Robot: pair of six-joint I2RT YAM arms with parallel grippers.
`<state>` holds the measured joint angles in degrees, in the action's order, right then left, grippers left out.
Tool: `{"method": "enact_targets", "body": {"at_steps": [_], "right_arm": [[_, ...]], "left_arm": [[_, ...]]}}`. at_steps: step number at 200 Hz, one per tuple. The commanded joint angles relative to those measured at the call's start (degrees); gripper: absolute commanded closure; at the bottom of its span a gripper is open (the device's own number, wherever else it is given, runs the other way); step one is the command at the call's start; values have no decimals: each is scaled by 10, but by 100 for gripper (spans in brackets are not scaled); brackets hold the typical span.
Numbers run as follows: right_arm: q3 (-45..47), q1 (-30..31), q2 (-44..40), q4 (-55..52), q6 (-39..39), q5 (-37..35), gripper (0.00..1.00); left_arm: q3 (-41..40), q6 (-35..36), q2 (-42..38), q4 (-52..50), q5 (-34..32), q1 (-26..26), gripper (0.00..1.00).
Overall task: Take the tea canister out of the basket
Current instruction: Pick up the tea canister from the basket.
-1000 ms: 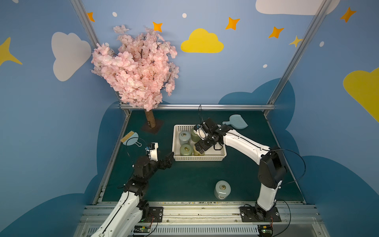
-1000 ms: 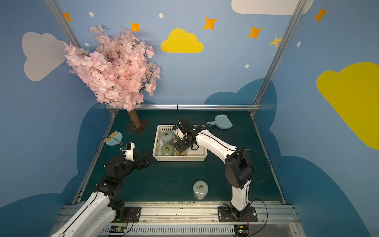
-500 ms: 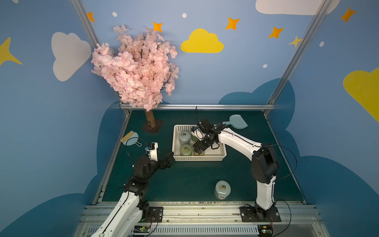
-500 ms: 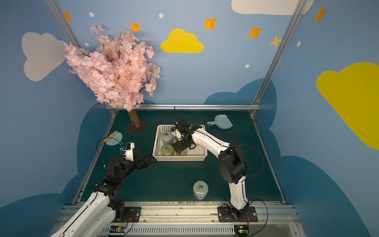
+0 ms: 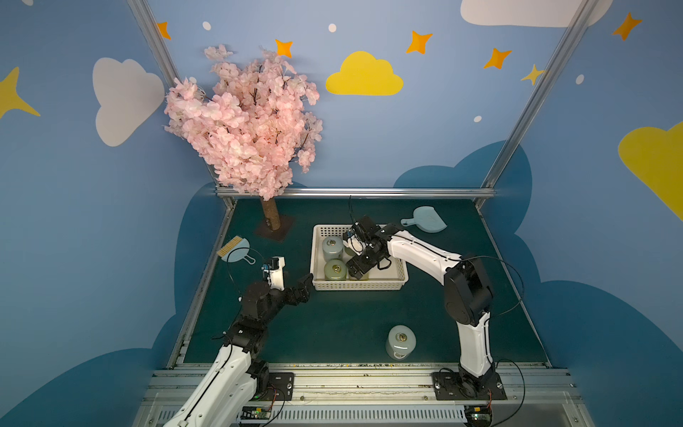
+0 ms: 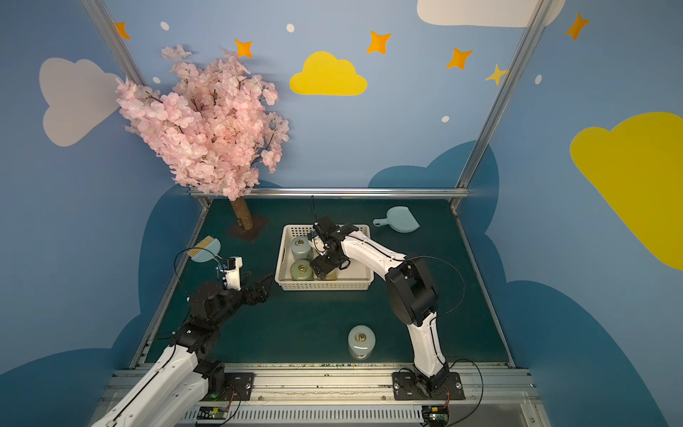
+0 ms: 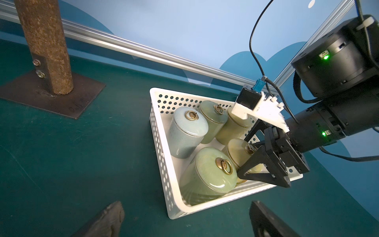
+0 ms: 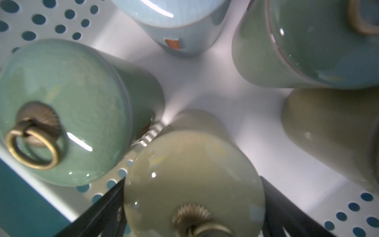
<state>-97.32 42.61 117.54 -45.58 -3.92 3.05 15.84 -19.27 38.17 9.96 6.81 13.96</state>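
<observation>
Tea canister [image 8: 190, 164] upright in basket [image 7: 162, 156], ring-lid up; right gripper [image 8: 192, 182] wide open astride it.

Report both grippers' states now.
Left gripper: open, empty.
Right gripper: open, fingers straddling pale yellow-green ceramic canister in white perforated plastic basket.

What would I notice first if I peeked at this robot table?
The big pink blossom tree at the back corner of the dark green table on the left arm's side. Next, the white perforated plastic basket in the middle, holding glazed green canisters, where the right arm's black claw straddles a yellowish canister. One pale green canister stands alone near the front edge.
</observation>
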Motion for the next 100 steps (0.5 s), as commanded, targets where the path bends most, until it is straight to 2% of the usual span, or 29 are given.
{"method": "enact_targets", "body": {"at_steps": [1, 24, 61, 100], "right_arm": [[-19, 0, 12, -12, -1, 0, 7], [-25, 0, 17, -16, -2, -1, 10], [-30, 0, 20, -24, -1, -1, 20], [-33, 0, 13, -31, -2, 2, 41]], "left_arm": [[-2, 8, -4, 6, -3, 2, 0], [-2, 9, -3, 7, -3, 2, 0], [-1, 8, -4, 6, -3, 2, 0], [-1, 8, -5, 6, -4, 2, 0]]}}
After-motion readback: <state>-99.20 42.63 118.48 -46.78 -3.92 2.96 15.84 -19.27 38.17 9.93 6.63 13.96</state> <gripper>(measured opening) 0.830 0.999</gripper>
